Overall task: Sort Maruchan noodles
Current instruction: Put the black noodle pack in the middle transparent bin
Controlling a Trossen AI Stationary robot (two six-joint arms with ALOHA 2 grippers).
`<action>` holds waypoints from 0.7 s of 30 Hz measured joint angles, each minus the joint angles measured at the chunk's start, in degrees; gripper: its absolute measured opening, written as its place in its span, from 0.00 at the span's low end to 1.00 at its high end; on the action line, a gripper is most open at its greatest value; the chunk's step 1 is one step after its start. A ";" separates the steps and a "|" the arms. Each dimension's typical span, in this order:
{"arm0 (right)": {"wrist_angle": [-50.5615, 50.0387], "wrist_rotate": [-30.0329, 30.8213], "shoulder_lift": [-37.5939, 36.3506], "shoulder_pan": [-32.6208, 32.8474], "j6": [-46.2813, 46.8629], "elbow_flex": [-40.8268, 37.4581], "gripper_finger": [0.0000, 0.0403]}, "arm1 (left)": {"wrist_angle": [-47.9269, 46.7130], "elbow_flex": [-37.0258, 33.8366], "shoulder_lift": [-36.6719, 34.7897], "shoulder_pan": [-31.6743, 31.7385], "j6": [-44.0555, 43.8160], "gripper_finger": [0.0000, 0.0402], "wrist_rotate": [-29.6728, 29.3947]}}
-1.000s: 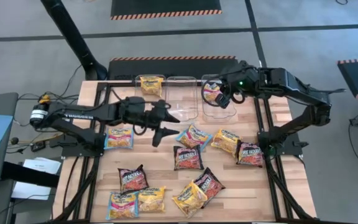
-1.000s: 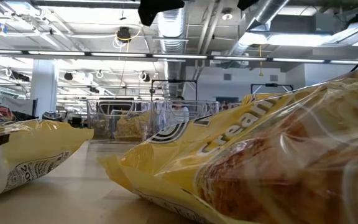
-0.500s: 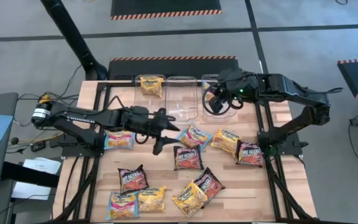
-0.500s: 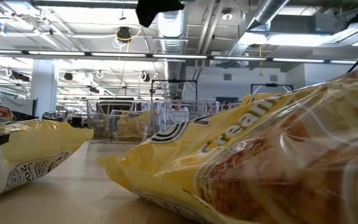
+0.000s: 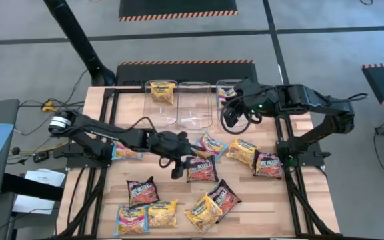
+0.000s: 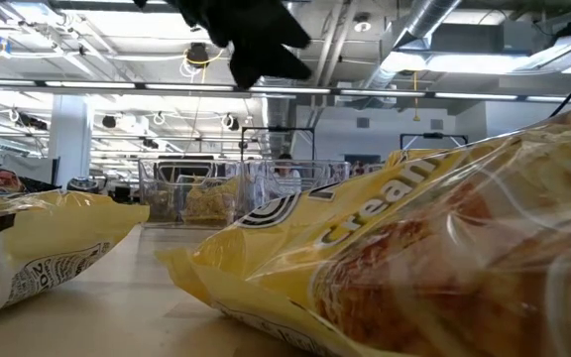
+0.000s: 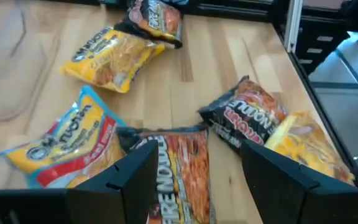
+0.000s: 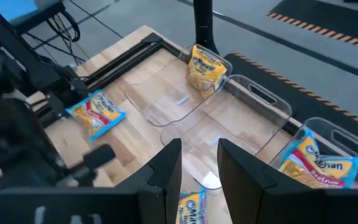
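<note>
Noodles mostly unsorted. Three clear bins at worktop [image 5: 102, 200] far edge: left bin [image 5: 161, 100] holds one yellow packet [image 5: 161, 92], middle bin [image 5: 195, 107] bare, right bin [image 5: 229, 101] holds one blue-orange packet [image 8: 323, 167], largely hidden under right arm from above but plain in right wrist view. Roughly eleven packets loose on worktop: blue one [image 5: 127, 152] near left edge, blue one [image 5: 211, 145] and maroon one [image 5: 202, 169] mid-worktop, yellow [image 5: 243, 151] and maroon [image 5: 268, 165] toward right side, front row of maroon [image 5: 143, 192], blue [image 5: 131, 219], yellow [image 5: 162, 214], yellow [image 5: 202, 213], maroon [image 5: 225, 197]. Left end effector [image 5: 181, 165] low over mid-worktop maroon packet, fingers spread, nothing pinched; left wrist view puts that packet [image 7: 178, 171] right between fingers. Likely next pick, probably for middle bin. Right end effector [image 5: 233, 116] just in front of right bin, fingers spread, nothing held. Estimate two of about thirteen done; maroon group not started.
</note>
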 joint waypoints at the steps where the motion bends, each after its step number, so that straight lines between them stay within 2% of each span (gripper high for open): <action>1: -0.20 -0.02 0.00 0.12 0.37 0.00 0.32 | 0.26 0.02 0.87 -0.17 0.00 0.54 -0.13; 7: -0.65 0.00 0.00 1.31 1.12 -0.02 0.32 | 1.31 0.00 5.59 -1.02 0.09 0.54 -0.51; 21: -0.98 -0.04 0.00 3.37 1.86 -0.03 0.32 | 3.87 -0.09 13.08 -1.83 1.38 0.54 -6.86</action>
